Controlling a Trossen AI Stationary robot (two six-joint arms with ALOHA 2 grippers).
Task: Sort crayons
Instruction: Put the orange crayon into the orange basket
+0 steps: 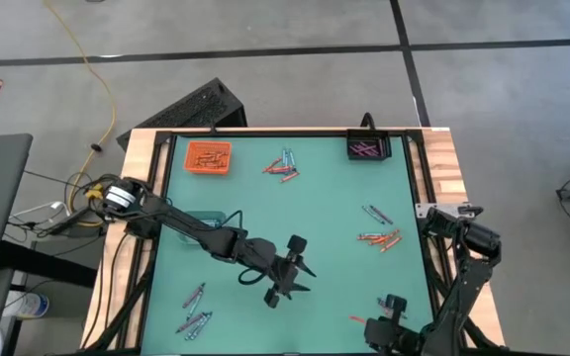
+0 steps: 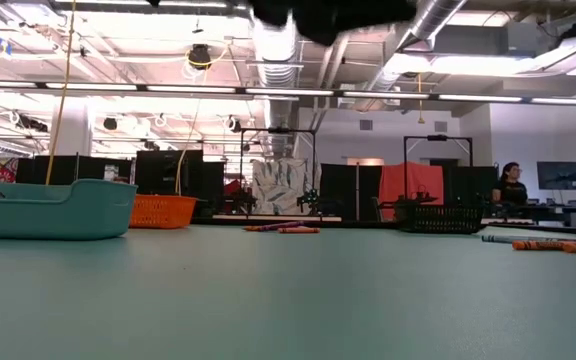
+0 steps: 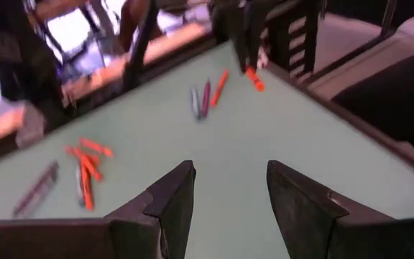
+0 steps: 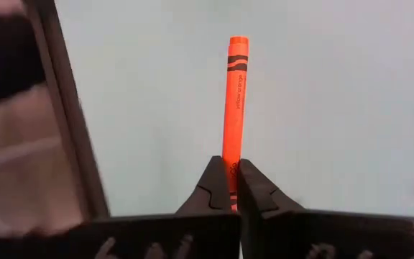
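Orange crayon (image 4: 234, 108) pinched between right tool (image 4: 232, 188) tips.

An orange tray (image 1: 208, 156) sits near the far left corner of the green table (image 1: 305, 213). A black tray (image 1: 368, 148) stands against the far edge near the right corner. A teal tray (image 2: 50, 208) lies by the left edge, about midway along it. On the floor beyond the far left corner are a black box (image 1: 191, 107) and a yellow cable (image 1: 85, 59). A person (image 2: 509, 186) sits in the room behind.
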